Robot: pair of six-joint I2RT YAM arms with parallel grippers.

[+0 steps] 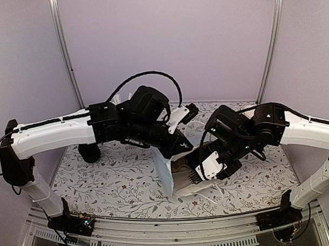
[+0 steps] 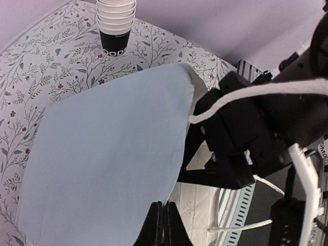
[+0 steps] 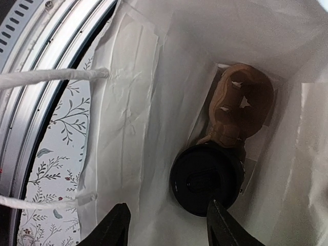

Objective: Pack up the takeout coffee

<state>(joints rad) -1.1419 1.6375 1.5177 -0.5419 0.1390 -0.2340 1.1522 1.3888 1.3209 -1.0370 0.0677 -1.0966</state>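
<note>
Right claw (image 3: 168, 207): released, jaws wide apart, poised at the mouth of the pale blue paper bag (image 1: 177, 179) and looking down into its white interior. One finger overlaps the edge of the lid in the wrist view; whether it touches I cannot tell.

Bag handles (image 3: 51, 77): two white cords trailing off the near rim over the floral worktop (image 3: 56, 148).

Lidded black cup (image 3: 205, 179): down in the bag, upright, black round lid facing the camera. It sits in the near hole of the brown pulp carrier (image 3: 241, 102). The far hole shows empty, and the carrier lies on the bag floor.

Left claw (image 2: 163, 205): clenched. The bag's edge runs right into the fingers, so I judge it is pinching the rim to hold the mouth open.

Further back on the worktop: a stack of nested paper cups (image 2: 117, 31), the outer one black with white lettering, well apart from the bag.

Handling notes (judgement):
- The cup has thin paper walls that give under a squeeze, and the lid is smooth and only pressed on. If filled, it is top-heavy and can spill. Take it low on the wall, below the lid rim, with light force.
- The carrier is light, stiff and rough, so it grips well. Take it by the central bridge between the holes.
- The bag is limp and will sag if the rim is let go.
</note>
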